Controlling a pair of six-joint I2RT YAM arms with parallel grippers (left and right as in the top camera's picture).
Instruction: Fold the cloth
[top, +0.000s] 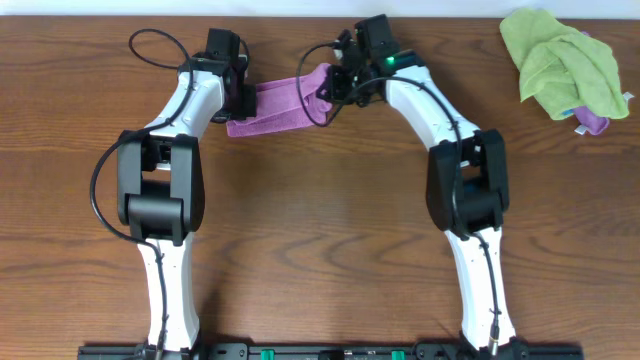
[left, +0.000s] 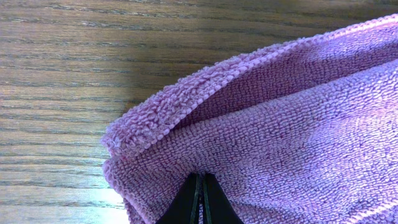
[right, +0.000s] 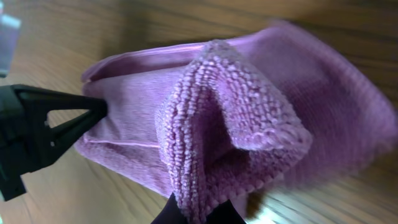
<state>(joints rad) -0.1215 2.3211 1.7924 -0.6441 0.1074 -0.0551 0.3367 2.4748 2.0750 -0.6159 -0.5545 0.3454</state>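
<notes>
A purple terry cloth (top: 275, 106) lies stretched between my two grippers at the far middle of the wooden table. My left gripper (top: 240, 100) is shut on its left edge; in the left wrist view the black fingertips (left: 200, 186) pinch the cloth (left: 292, 124) where a folded layer overlaps. My right gripper (top: 335, 85) is shut on the right corner and holds it lifted; in the right wrist view the fingers (right: 199, 214) grip a bunched fold of the cloth (right: 224, 124), and the left gripper (right: 50, 127) shows at the far end.
A crumpled green cloth (top: 560, 60) with a purple cloth edge (top: 592, 122) under it lies at the far right corner. Bare wooden tabletop (top: 320, 230) stretches in front of the arms.
</notes>
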